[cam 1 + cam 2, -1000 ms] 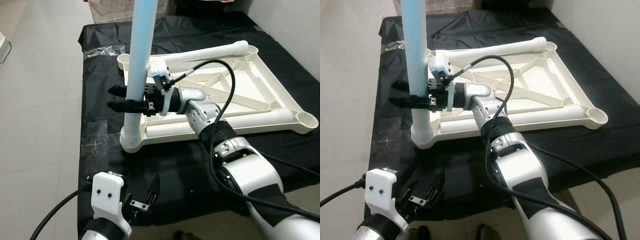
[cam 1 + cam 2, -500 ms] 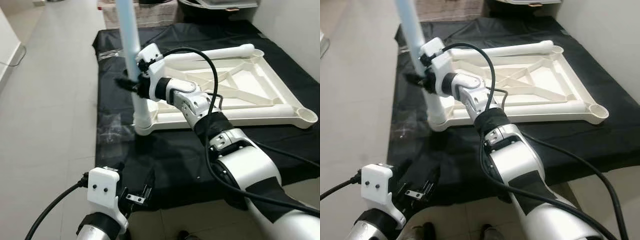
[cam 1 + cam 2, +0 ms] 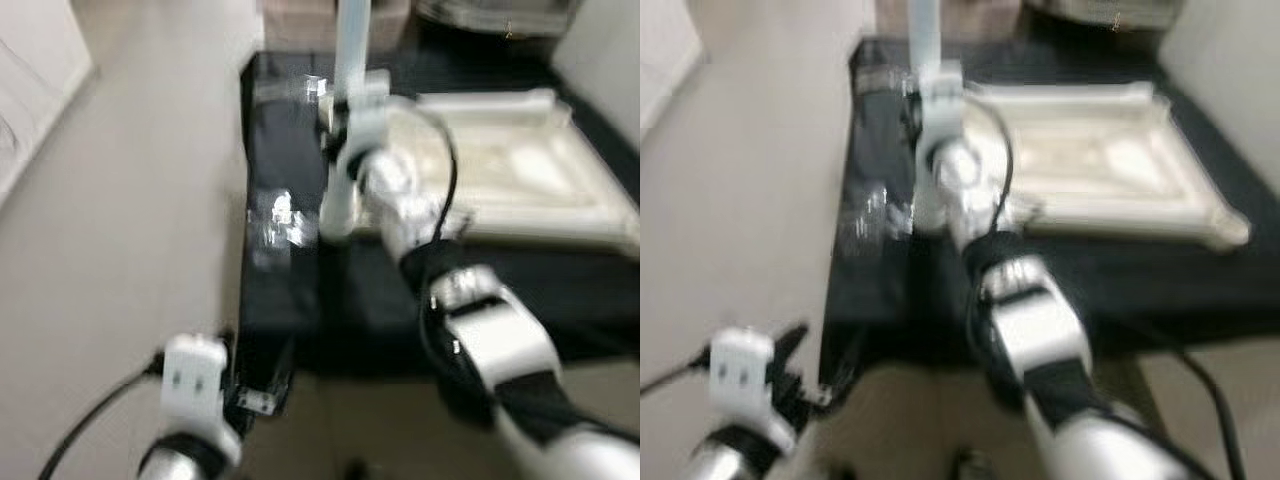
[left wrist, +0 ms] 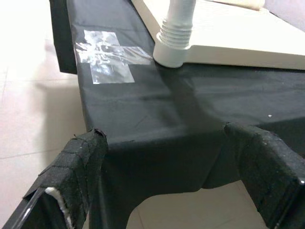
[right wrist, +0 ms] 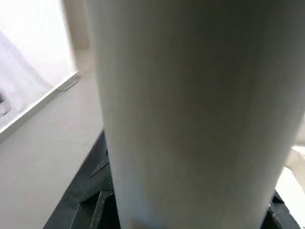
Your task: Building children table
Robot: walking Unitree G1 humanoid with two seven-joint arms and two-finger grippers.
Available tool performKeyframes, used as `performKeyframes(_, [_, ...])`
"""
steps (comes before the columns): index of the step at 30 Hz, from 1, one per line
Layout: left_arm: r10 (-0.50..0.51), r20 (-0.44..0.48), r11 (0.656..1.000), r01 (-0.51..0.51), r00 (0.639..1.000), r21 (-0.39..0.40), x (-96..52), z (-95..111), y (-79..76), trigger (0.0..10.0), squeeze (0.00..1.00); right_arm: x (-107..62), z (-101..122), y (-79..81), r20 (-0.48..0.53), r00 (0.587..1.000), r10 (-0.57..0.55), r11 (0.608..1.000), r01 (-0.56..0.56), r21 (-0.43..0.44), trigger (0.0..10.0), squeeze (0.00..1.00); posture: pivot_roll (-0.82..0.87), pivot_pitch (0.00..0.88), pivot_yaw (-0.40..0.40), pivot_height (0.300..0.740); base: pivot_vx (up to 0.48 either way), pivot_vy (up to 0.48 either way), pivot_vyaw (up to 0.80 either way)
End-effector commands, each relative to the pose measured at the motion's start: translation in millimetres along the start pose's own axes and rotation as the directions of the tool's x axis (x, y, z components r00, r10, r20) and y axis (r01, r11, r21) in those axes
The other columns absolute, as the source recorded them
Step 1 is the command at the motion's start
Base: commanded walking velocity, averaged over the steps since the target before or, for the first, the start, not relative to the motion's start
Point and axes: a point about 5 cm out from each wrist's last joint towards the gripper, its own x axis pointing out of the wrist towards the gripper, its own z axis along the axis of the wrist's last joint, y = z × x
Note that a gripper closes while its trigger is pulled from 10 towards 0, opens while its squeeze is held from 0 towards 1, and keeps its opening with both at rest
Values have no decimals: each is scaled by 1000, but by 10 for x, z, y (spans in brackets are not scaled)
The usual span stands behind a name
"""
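The head views are blurred. A white children's table top (image 3: 520,170) lies upside down on a black-covered platform (image 3: 290,280). A pale table leg (image 3: 352,35) stands upright in its near-left corner socket (image 4: 174,40). My right gripper (image 3: 335,125) is low on this leg, shut on it, and in the right wrist view the leg (image 5: 190,114) is pressed close to the camera. My left gripper (image 3: 255,385) hangs low at the platform's near-left corner, open with nothing between its fingers (image 4: 81,162).
A patch of clear tape (image 4: 112,52) is stuck on the black cover next to the socket. Pale tiled floor (image 3: 120,220) stretches to the left of the platform. A second leg lies along the far edge of the table top.
The whole picture has swung and gone blurred, so the camera is moving. My right gripper is still on the upright leg. The left arm hangs as before.
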Motion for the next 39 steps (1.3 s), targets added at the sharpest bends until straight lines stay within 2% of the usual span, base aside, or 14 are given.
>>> performKeyframes(1, [-9, -16, 1000, 9, 1000, 0, -8, -28, -8, 10000, 0, -96, -592, -157, -248, 956, -158, 986, 168, 20, 10000, 0, 49, 268, -56, 740, 0, 0, 0])
performKeyframes(5, [-14, -17, 1000, 14, 1000, 0, -11, -33, -14, 10000, 0, -114, -612, -237, -237, 928, -286, 955, 297, 8, 10000, 0, 56, 264, -52, 740, 0, 0, 0])
performKeyframes(11, [-15, -16, 1000, 15, 1000, 4, -15, -28, -10, 10000, 0, -144, -642, -268, -228, 896, -381, 916, 400, 41, 10000, 0, 64, 262, -54, 740, 0, 0, 0])
performKeyframes(12, [-16, -17, 1000, 16, 1000, 6, -15, -24, -5, 10000, 0, -160, -636, -293, -209, 877, -433, 892, 450, 44, 10000, 0, 64, 262, -54, 740, 0, 0, 0])
performKeyframes(13, [-15, -16, 1000, 15, 1000, 7, -14, -22, 3, 10000, 0, -197, -622, -322, -179, 838, -516, 843, 533, 66, 10000, 0, 64, 262, -54, 740, 0, 0, 0])
performKeyframes(16, [-15, -16, 1000, 15, 1000, 7, -14, -22, 5, 10000, 0, -205, -620, -326, -176, 829, -531, 833, 549, 73, 10000, 0, 64, 262, -54, 740, 0, 0, 0])
performKeyframes(17, [-21, -18, 1000, 22, 1000, 9, -7, -25, 6, 10000, 0, -266, -652, -257, -166, 801, -575, 803, 591, 75, 10000, 0, 61, 263, -47, 740, 0, 0, 0])
performKeyframes(19, [-24, -18, 1000, 24, 1000, 10, -4, -25, 6, 10000, 0, -294, -669, -228, -163, 789, -593, 790, 609, 70, 10000, 0, 61, 263, -47, 740, 0, 0, 0])
performKeyframes(22, [-25, -17, 1000, 25, 1000, 12, 3, -24, 9, 10000, 0, -350, -670, -119, -101, 790, -604, 793, 609, 24, 10000, 0, 61, 263, -47, 740, 0, 0, 0])
performKeyframes(23, [-24, -15, 1000, 24, 1000, 12, 8, -23, 12, 10000, 0, -394, -671, -3, -48, 800, -597, 802, 597, -25, 10000, 0, 63, 265, -47, 740, 0, 0, 0])
performKeyframes(30, [-25, -17, 1000, 25, 1000, 11, 0, -27, 9, 10000, 0, -468, -615, 190, 62, 804, -592, 800, 595, -80, 10000, 0, 66, 267, -50, 740, 0, 0, 0])
performKeyframes(34, [-24, -17, 1000, 24, 1000, 9, 1, -29, 5, 10000, 0, -483, -627, 240, 21, 784, -620, 782, 620, -56, 10000, 0, 65, 269, -53, 740, 0, 0, 0])
performKeyframes(36, [-22, -15, 1000, 22, 1000, 8, 6, -29, 2, 10000, 0, -477, -660, 231, -56, 745, -665, 747, 665, -28, 10000, 0, 65, 269, -53, 740, 0, 0, 0])
performKeyframes(39, [-21, -14, 1000, 21, 1000, 8, 9, -29, 2, 10000, 0, -480, -668, 221, -80, 726, -683, 730, 683, -24, 10000, 0, 65, 269, -53, 740, 0, 0, 0])
